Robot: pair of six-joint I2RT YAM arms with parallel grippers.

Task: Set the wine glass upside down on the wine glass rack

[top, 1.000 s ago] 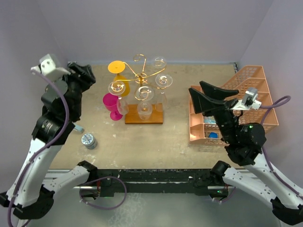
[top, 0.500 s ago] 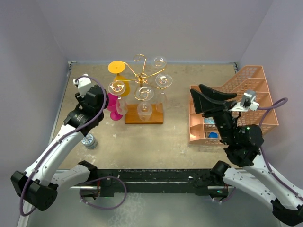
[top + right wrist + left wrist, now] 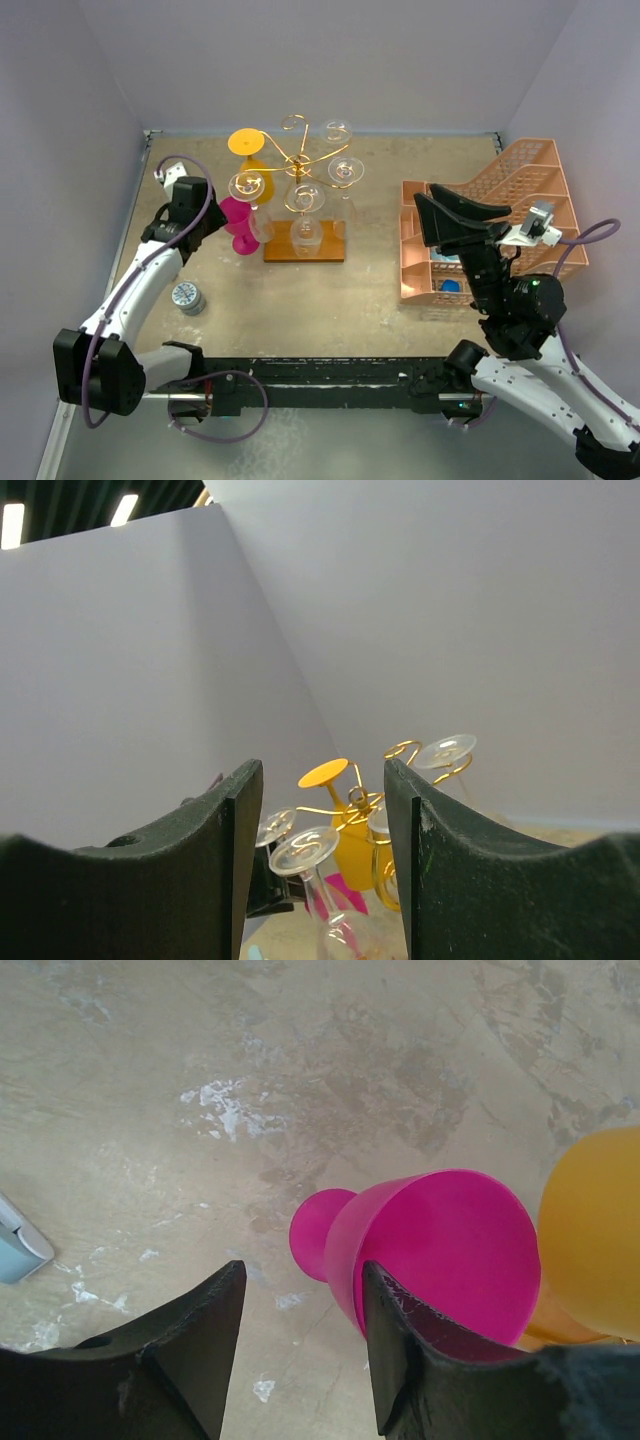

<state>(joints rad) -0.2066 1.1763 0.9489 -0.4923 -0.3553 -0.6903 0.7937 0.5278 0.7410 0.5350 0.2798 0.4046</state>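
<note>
Left claw open beside the magenta glass, nothing gripped.

Top camera: I see the magenta wine glass (image 3: 237,215) standing on the table (image 3: 330,290), just left of the wine glass rack (image 3: 305,246) and not hung on it. My left claw (image 3: 203,222) sits close on the glass's left, and the right claw (image 3: 452,215) is half open above the pink organizer (image 3: 530,170). Left wrist: jaws partly open and empty, with the right-hand jaw at the glass's mouth. Right wrist: jaws half open and empty, with the rack well ahead.
</note>
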